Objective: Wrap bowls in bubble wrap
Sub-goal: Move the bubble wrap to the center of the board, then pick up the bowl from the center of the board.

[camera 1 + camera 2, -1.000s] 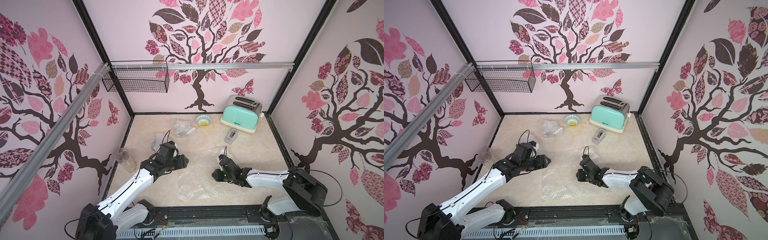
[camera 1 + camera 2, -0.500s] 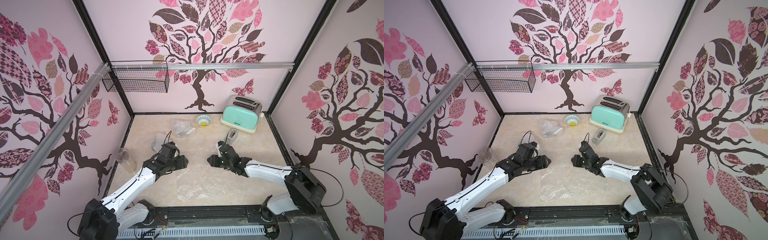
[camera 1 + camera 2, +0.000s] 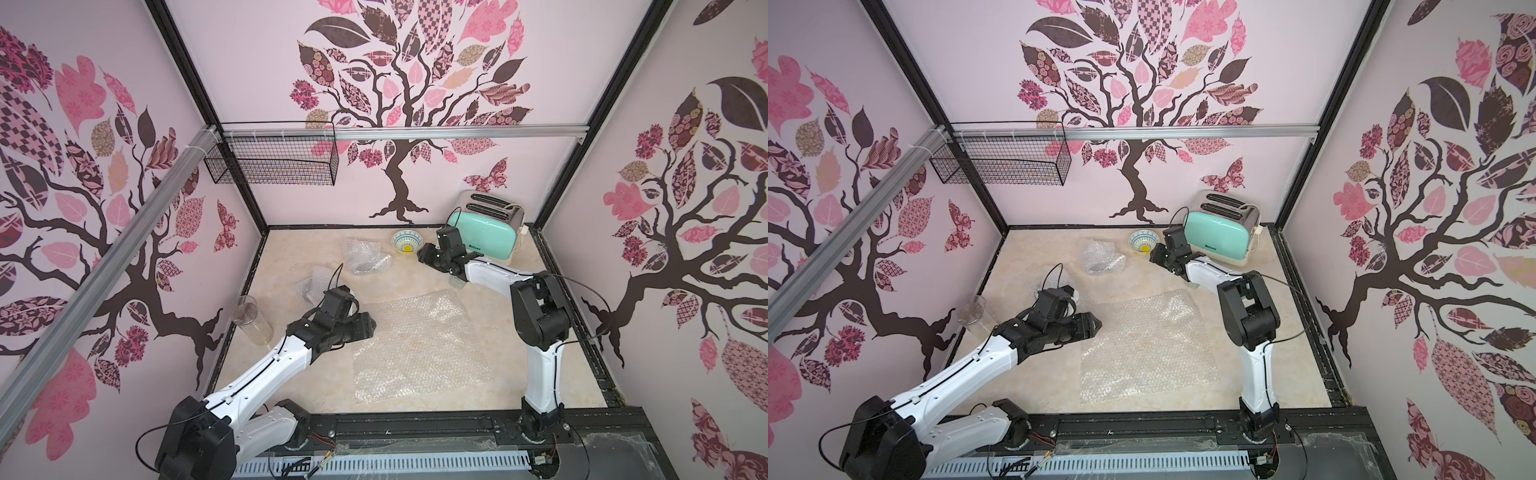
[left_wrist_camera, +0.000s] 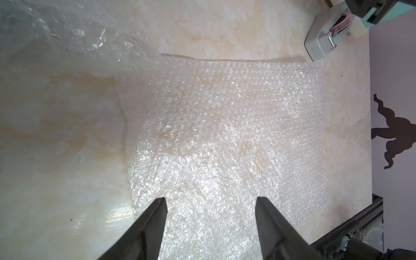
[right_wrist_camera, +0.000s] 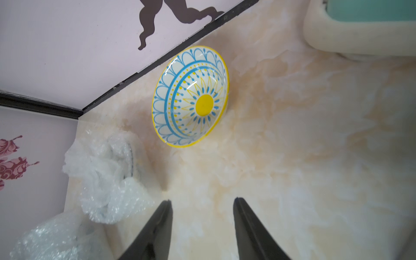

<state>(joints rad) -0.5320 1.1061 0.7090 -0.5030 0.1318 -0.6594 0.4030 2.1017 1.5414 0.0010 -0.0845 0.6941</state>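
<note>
One bowl (image 5: 190, 96) sits bare beside the toaster (image 3: 484, 232); your right gripper (image 5: 201, 200) hovers near, jaws apart, empty; left gripper (image 4: 210, 199) gapes over the wrap (image 4: 225, 135). Shallow rim pinch risks slip.

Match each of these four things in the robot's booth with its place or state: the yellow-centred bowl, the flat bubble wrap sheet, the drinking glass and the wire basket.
Things
1. yellow-centred bowl
2. flat bubble wrap sheet
3. clear drinking glass
4. black wire basket

Places or states
A. hangs from the metal rail, above the table
B. stands upright at the table's edge, by a side wall
C. sits unwrapped near the back wall, beside the mint toaster
D. lies spread out in the middle of the table

Pairs: 1-C, 2-D, 3-B, 4-A
</note>
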